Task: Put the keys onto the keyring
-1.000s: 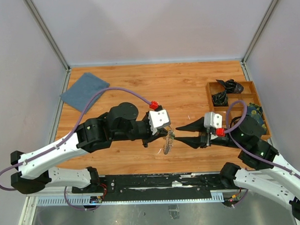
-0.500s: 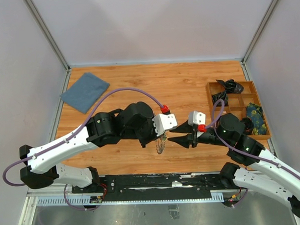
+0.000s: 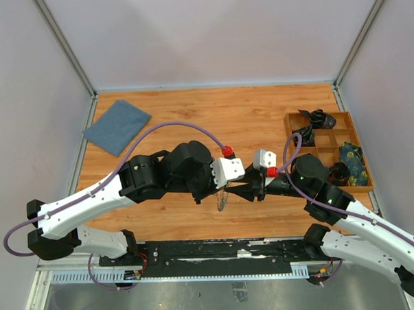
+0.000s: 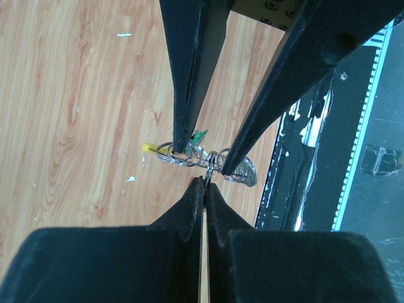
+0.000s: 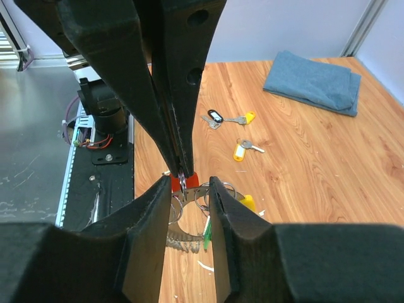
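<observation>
left claw (image 4: pixel 205 183): smooth black tapered fingers pressed together, pinching the wire of the keyring (image 4: pixel 245 172)
keyring: thin silver wire loops, held up off the table (image 3: pixel 192 121) between the two arms, near the front edge; cluster of small silver wire rings hangs below; yellow tag (image 4: pixel 149 147) and green tag (image 4: pixel 199 136) on it
right claw (image 5: pixel 189 183): jaws apart, matte black fingers straddle the loops from the opposite side; red piece (image 5: pixel 188 179) sits in the gap, contact unclear
keys (image 5: pixel 240 150): loose, flat on the table beyond the ring; one glossy black oval head, two yellow plastic heads, silver blades
table: orange-brown wood grain, fine scratches
cloth (image 3: pixel 116 126): blue, soft, folded, far left corner
tray (image 3: pixel 344 121): wooden, divided compartments, right edge, dark items inside
</observation>
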### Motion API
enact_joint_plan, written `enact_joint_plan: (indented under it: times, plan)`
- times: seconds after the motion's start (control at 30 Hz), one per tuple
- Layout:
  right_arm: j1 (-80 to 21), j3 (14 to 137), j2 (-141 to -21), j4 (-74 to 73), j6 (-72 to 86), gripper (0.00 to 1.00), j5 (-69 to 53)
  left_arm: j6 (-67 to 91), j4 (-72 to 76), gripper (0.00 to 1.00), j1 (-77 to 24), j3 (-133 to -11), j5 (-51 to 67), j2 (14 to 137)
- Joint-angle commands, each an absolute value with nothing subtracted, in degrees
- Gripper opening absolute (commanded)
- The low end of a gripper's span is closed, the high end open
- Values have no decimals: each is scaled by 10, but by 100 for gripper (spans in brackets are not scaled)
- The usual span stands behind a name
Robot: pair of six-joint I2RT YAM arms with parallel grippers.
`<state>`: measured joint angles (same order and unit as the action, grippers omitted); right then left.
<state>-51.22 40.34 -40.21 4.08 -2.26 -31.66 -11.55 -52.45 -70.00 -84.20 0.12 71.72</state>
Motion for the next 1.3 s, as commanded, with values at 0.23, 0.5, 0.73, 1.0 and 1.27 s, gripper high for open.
enact_joint_plan:
  times: [0.23, 0.5, 0.73, 1.0, 1.27]
  plan:
    - [-521, 395, -415, 71, -10, 25, -336, -122, -499, 0, -707, -853, 10, 695]
    - [-521, 396, -415, 83, -5, 24, -339, -122, -497, 0, -707, -847, 15, 696]
    - [-521, 396, -414, 92, 1, 22, -344, -121, -495, 0, -707, -846, 17, 695]
    - [-521, 402, -414, 79, 1, 1, -352, -120, -495, 1, -708, -846, 16, 695]
    - [-521, 414, -401, 71, -4, 0, -357, -115, -454, 21, -708, -816, 16, 673]
